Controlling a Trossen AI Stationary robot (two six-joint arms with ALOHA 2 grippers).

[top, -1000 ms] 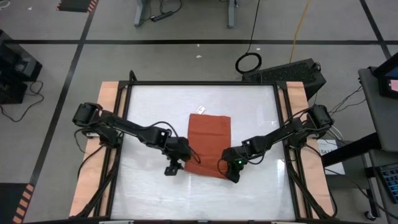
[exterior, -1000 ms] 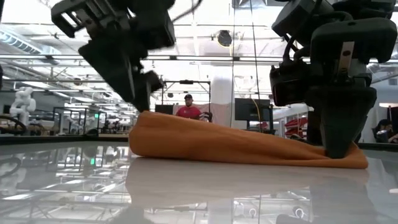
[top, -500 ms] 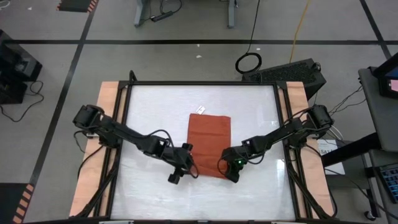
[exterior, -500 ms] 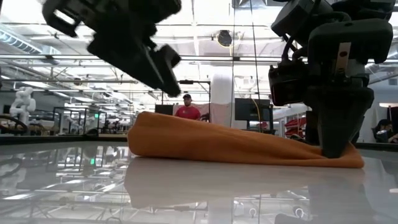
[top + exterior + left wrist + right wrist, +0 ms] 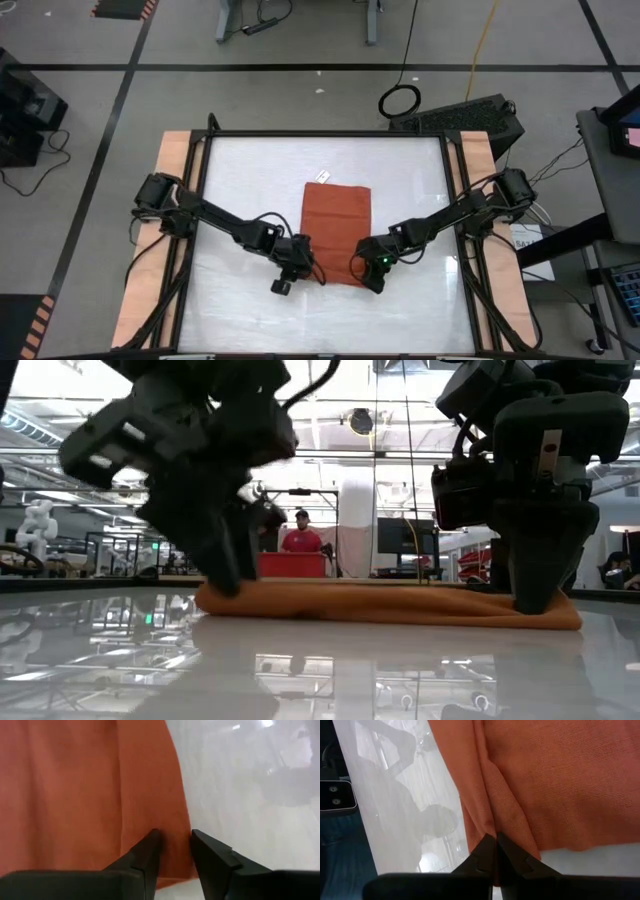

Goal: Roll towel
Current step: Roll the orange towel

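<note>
Rust-orange towel (image 5: 337,232) flat on the white tabletop (image 5: 230,180), near the middle. Right claw (image 5: 495,851) pinched tight on a fold at the towel's near right corner. Left claw (image 5: 172,851) down at the near left corner, fingers (image 5: 145,855) narrow with cloth between them, perhaps not yet clamped.
</note>
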